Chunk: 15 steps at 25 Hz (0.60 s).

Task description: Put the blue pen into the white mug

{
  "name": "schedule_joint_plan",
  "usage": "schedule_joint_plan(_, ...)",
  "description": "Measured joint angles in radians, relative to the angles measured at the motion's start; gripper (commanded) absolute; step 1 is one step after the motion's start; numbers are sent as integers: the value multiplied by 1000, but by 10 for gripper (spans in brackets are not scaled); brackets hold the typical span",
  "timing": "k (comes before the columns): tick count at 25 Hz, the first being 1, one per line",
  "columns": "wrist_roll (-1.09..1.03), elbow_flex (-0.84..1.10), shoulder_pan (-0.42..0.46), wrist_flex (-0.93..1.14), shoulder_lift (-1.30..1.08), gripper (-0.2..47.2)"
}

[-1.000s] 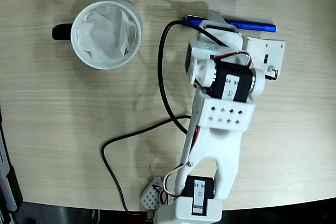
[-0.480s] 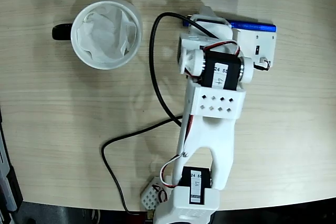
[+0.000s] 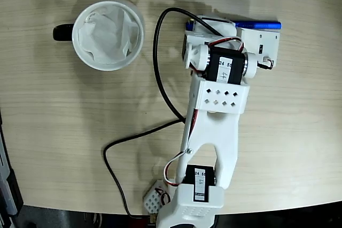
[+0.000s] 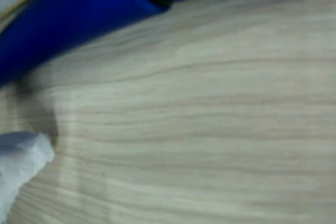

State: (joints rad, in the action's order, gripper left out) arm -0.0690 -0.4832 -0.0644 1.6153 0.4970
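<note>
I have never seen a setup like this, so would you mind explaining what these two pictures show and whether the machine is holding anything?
The white machine is a small robot arm on a wooden table, ending in a two-finger gripper. The fixed view looks straight down from above. The wrist view comes from a camera on the arm, very close to the table. On the table lie a blue pen, partly hidden under the arm, a white mug lined with paper, and a black cable. The wrist view shows the pen lying on the wood beside one white fingertip. The gripper is open; whether it is closing, I cannot tell.
</note>
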Motion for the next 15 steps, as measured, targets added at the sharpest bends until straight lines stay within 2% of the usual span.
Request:
schedule_joint_plan(1,0,0,0,-5,0,24)
schedule_joint_plan(3,6,0,2,-17,-2,1)
schedule_joint_plan(15,6,0,-2,-21,3,1)
